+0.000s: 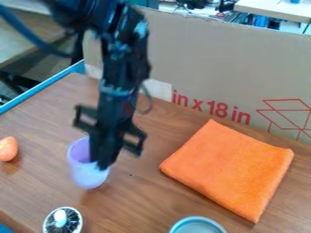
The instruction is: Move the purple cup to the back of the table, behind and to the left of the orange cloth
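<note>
The black gripper hangs down at the left of the middle, its lower end overlapping the right side of a pale purple cup. The cup's mouth faces up, and part of its rim is hidden behind the gripper. The cup is held by the gripper. An orange folded cloth lies flat on the wooden table, to the right of the gripper.
At the left edge lies an orange egg-like object. Near the front are a round metallic item with a white knob and a grey-green round dish. A cardboard panel stands along the back; a blue edge runs at upper left.
</note>
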You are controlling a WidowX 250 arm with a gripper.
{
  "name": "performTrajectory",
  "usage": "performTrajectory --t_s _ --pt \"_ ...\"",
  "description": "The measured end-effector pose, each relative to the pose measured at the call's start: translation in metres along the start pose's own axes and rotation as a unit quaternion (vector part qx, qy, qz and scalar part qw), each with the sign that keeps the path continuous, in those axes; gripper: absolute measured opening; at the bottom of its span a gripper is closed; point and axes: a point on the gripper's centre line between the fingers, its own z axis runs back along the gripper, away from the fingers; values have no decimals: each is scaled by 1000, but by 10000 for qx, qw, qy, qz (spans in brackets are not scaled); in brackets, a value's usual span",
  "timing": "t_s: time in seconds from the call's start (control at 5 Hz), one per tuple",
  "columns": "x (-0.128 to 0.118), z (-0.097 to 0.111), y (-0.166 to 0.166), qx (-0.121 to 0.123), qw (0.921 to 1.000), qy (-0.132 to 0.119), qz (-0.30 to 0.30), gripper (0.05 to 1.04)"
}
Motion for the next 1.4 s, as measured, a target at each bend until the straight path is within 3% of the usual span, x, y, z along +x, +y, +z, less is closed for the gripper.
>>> performTrajectory --t_s 0.2,0.4,0.6,1.0,1.4 --pt "22 36 -7 -68 9978 -645 -126 81" --pt "49 49 -3 -93 9957 -913 -100 81" --pt "86 29 10 -56 9982 -602 28 81" --pt "140 -1 23 -270 9992 -295 86 81" --pt "147 -8 20 -363 9992 -155 43 99"
